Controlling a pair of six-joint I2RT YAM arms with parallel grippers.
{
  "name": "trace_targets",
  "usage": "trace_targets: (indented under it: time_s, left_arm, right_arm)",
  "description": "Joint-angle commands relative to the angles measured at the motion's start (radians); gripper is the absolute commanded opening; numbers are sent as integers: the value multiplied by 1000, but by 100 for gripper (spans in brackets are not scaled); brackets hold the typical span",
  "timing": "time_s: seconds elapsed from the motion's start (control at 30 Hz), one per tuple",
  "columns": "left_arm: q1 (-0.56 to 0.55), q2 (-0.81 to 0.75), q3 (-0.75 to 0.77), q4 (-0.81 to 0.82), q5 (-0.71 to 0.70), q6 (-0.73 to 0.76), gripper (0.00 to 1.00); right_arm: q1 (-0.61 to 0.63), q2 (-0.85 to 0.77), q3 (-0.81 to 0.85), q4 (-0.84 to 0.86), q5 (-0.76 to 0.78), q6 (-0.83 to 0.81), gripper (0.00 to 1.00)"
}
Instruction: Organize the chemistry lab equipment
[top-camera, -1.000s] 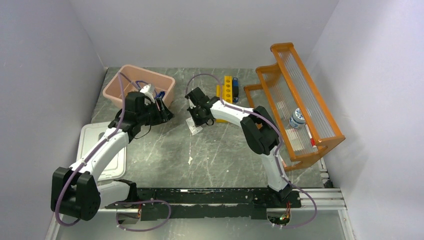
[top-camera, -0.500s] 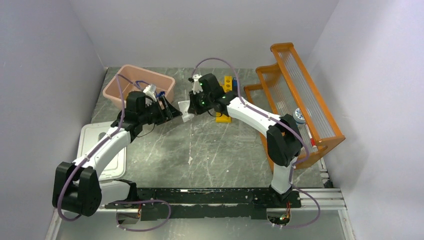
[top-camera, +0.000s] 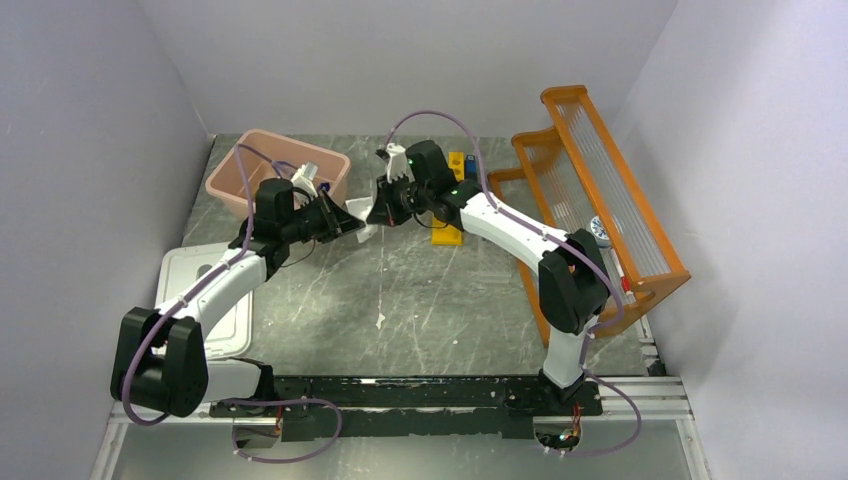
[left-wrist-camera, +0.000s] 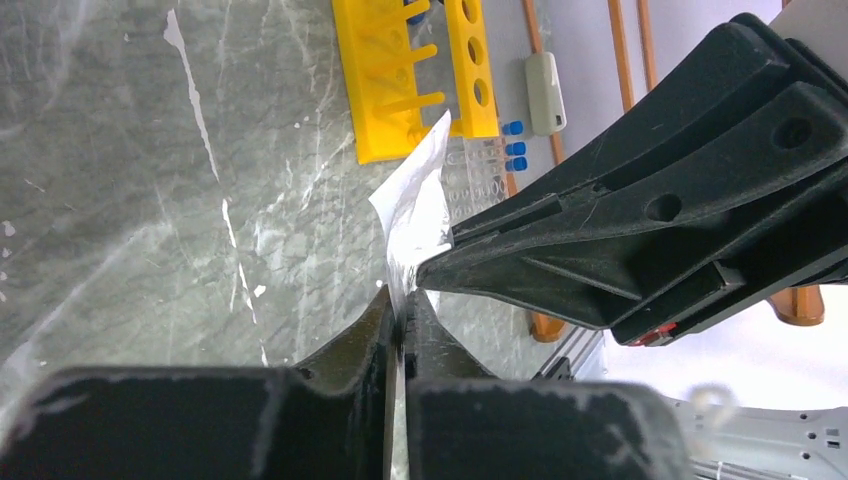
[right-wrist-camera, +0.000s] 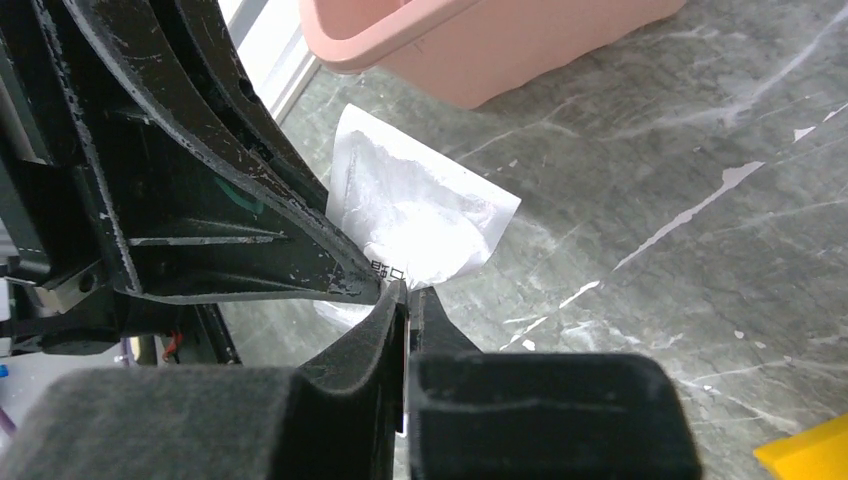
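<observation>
- The left gripper (left-wrist-camera: 402, 305) had its two fingers clenched on one edge of the white packet (left-wrist-camera: 418, 205), with nothing but the thin sheet between the pads.
- The right gripper (right-wrist-camera: 405, 290) was clamped just as tightly, pinching the same packet at its printed edge.
- The two sets of fingertips met almost tip to tip, so that each wrist view showed the other gripper's black fingers right beside its own.
- The packet was crumpled and stood roughly on edge, held off the surface between the two arms.
- In the top view it hung above the grey marbled table (top-camera: 400, 300), near the front corner of the pink tub (top-camera: 322, 153).
- Past the packet in the left wrist view, a yellow rack (left-wrist-camera: 385, 90) lay on the table, with clear glass tubes (left-wrist-camera: 478, 155) beside it, tipped with tiny blue caps (left-wrist-camera: 513, 148).
- A white lid (top-camera: 205, 290) lay flat on the table's left side, partly under the left arm.
- The orange shelf rack (top-camera: 600, 200) stood along the right edge, well apart from the packet.
</observation>
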Motion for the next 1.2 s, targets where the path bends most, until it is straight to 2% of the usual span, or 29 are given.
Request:
trace_targets:
  time_s: [0.0,0.07,0.13,0.2,0.37,0.57,0.73,0.97,1.1,1.17]
  left_arm:
    - [-5,5,41,24,-7,52,5]
    - [-5,3,72,-13,-35,89,5]
    - [-5,-4,116,-66,-88,126,5]
    - [0,-8,168,-137,-159,162,5]
    - [60,-1,308,-317,-355,213,5]
    - [153,79,427,-479,-578,183,5]
    - [245,190,468,-475,-527,130,5]
    - [257,362,527,-456,-525,138,5]
    - [279,428,559,-474,-531,134,12]
    - [280,442,579,-485,-575,140,19]
  right_arm:
    - [-19,-6,-10,50,-38,17,9]
    - [-26,-19,-7,56,-18,30,32]
    - [-35,-44,-19,79,9,48,49]
    - [-44,-75,-38,123,1,47,54]
    - [-47,-110,-59,186,-7,11,56]
    - [-47,-119,-76,217,77,-11,56]
    - [-47,-97,-58,166,131,-35,57]
    - [-46,-68,-68,159,183,-42,57]
    - [-47,-60,-67,156,192,-51,57]
    - [-47,-60,-67,153,200,-53,57]
